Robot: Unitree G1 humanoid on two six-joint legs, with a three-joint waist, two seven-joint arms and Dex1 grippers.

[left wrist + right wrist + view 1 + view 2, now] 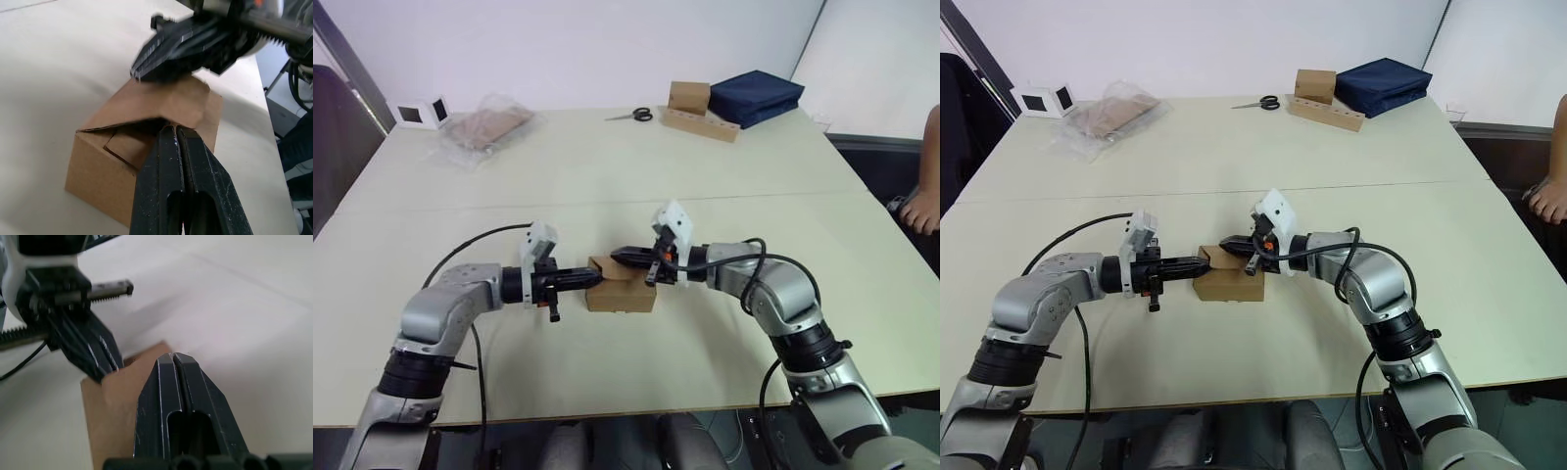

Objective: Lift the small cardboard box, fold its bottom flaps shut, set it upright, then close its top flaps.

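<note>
- Box [622, 292] is sitting on the table [607, 176] at lower centre of the frame, its top flaps being pressed down; judged a late stage, with closing unfinished.
- Left gripper [590, 278] is reaching in level from frame left, fingers closed together, gripping nothing, tips at the flap.
- Right gripper [619, 256] is reaching from frame right, likewise closed and empty, over the box top.

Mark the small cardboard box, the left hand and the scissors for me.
small cardboard box [625, 297]: left eye view, front side wall.
left hand [590, 278]: left eye view, fingertips at the box's edge.
scissors [633, 116]: left eye view, near the handles.
</note>
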